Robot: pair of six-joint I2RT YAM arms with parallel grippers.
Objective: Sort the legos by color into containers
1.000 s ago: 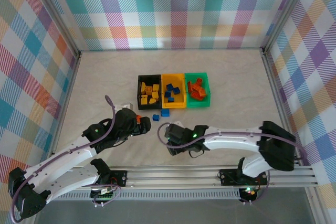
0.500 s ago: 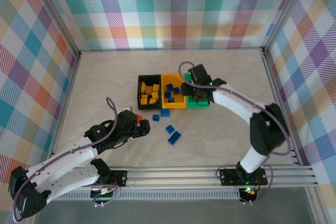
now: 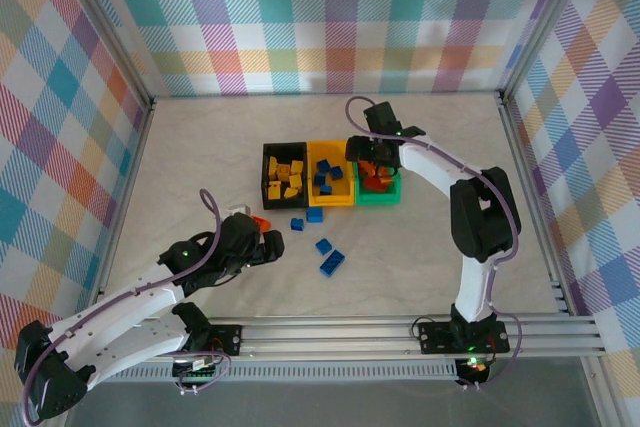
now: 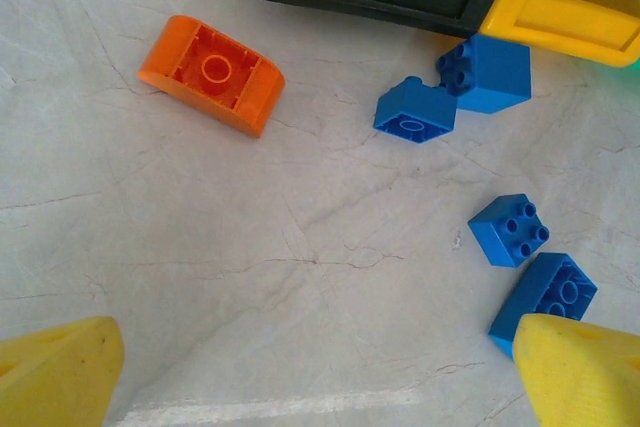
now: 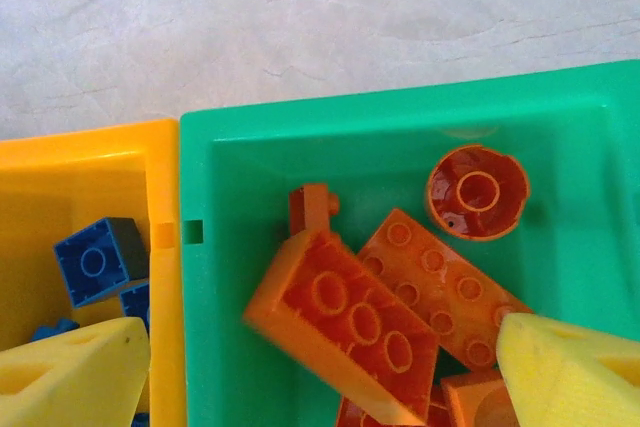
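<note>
- Top external: three joined bins sit mid-table, with the black bin on the left, the yellow bin in the middle and the green bin on the right.
- Black bin holds yellow bricks; yellow bin holds blue bricks; green bin holds orange pieces.
- Right gripper hangs over the green bin.
- Right wrist view: its fingertips stand wide apart. Neither touches a brick and nothing is gripped.
- Between those fingertips, inside the green bin, is an orange wedge brick, tilted and slightly blurred. It overlaps a flat orange plate. A round orange piece lies nearer the bin's far wall.
- Left gripper is low over the table, in front of the black bin.
- Left wrist view: its fingers are spread fully, with only bare table between them.
- Loose on the table is one orange brick, lying hollow side up near the black bin's front wall.
- Also four loose blue bricks: two side by side just in front of the bins, two close together nearer the arms.
</note>
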